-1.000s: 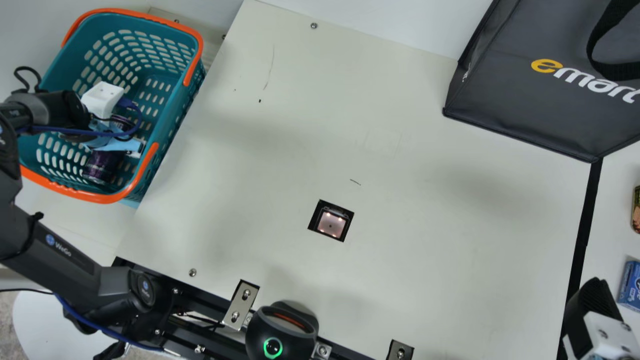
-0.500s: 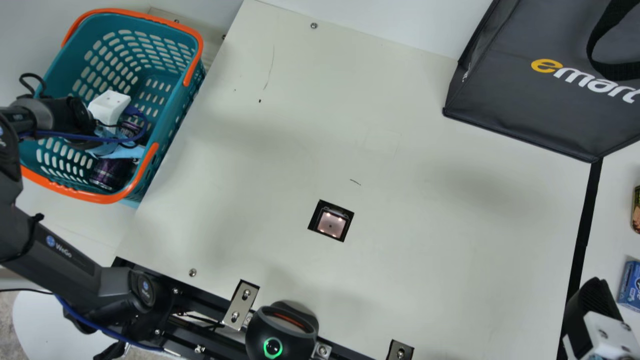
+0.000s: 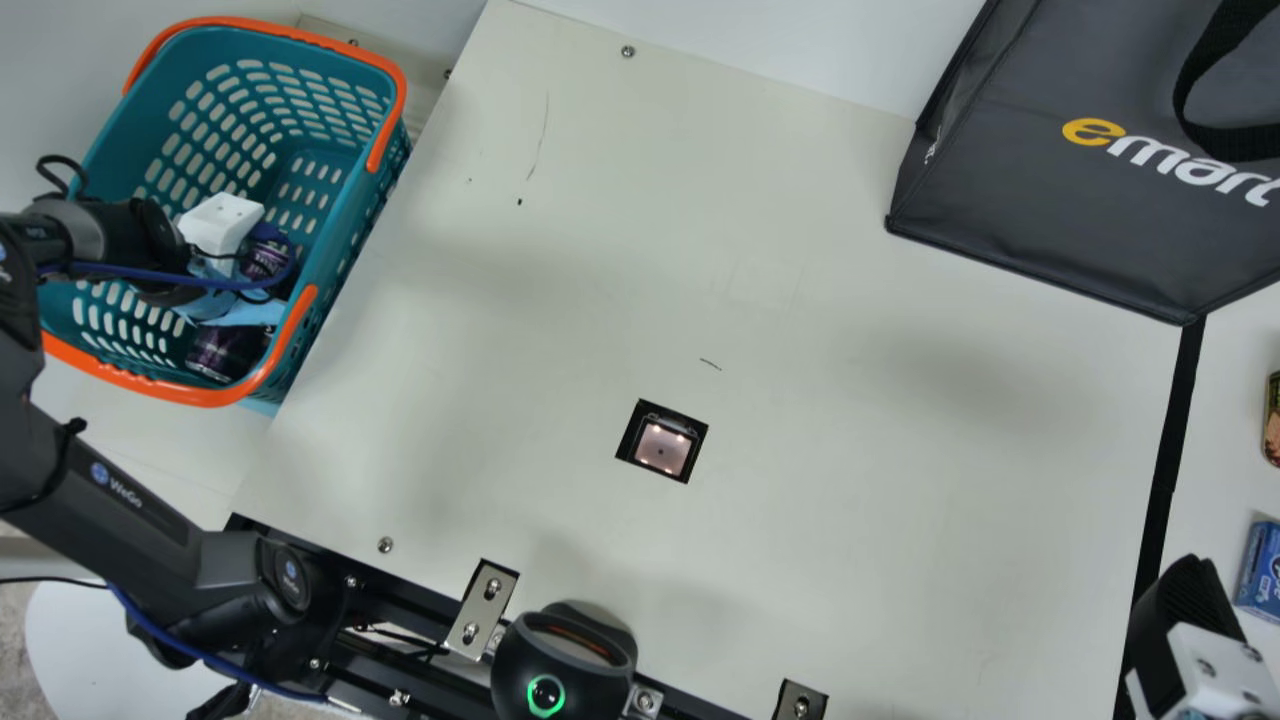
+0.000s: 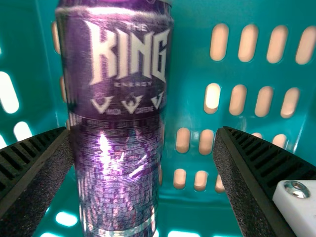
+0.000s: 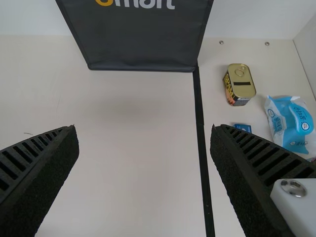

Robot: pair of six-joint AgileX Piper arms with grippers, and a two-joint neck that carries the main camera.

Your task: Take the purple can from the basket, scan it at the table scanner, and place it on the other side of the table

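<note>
Inside the basket (image 3: 340, 215), my left gripper (image 3: 220, 222) reaches down over the purple can (image 3: 228, 352), whose middle it partly hides. In the left wrist view, the purple can (image 4: 118, 173) lies between the spread fingers of my left gripper (image 4: 143, 143). One finger is at the can's side, perhaps touching it; a gap separates the other from it. My right gripper (image 3: 1185, 625) is at the main view's lower right corner. The right wrist view shows my right gripper (image 5: 143, 136) open, nothing between its fingers. The table scanner (image 3: 661, 446) is set into the table.
A dark bag (image 3: 1060, 160) stands at the table's far right. Beyond a black strip (image 3: 1165, 470) are a gold-topped tin (image 5: 240, 84), a blue box (image 3: 1262, 572) and a blue-white packet (image 5: 291, 123). A round black device (image 3: 565, 665) sits at the near edge.
Within the basket, my left gripper has shifted rightward and slightly toward the near side. The purple can has shifted the same way. My right gripper has kept still.
</note>
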